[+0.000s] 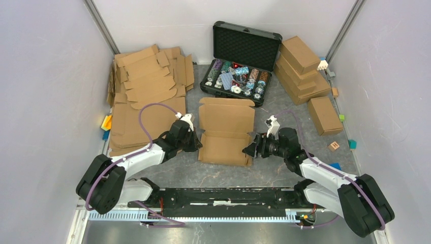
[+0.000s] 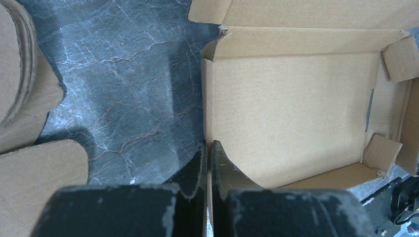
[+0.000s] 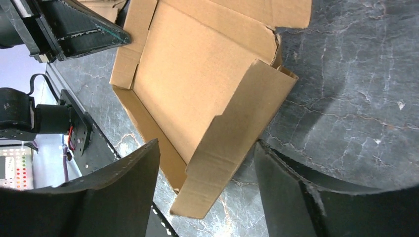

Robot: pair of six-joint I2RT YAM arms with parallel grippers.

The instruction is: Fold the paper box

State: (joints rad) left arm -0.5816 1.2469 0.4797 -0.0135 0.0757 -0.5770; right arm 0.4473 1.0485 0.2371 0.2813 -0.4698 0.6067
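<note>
Folding underway: paper box [image 1: 226,133] is found at centre of table [image 1: 218,173], between arms, lid open behind. Left wall [image 2: 206,113] is clamped by left jaws; right flap [image 3: 237,133] is straddled by released right jaws. Advised: flap to be gripped squarely at crease, left wall held firm.

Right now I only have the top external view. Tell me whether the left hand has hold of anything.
Observer: Yes. The left wrist view shows the left hand shut on the paper box, pinching its upright left side wall between both fingers.
Operator: Now give me the right hand.
Observer: In the right wrist view the right hand is open, with one finger on each side of the right side flap. The flap leans outward and is not upright.
Operator: Report that end's inside.
Observer: The left wrist view shows two small tabs there, bent inward.
</note>
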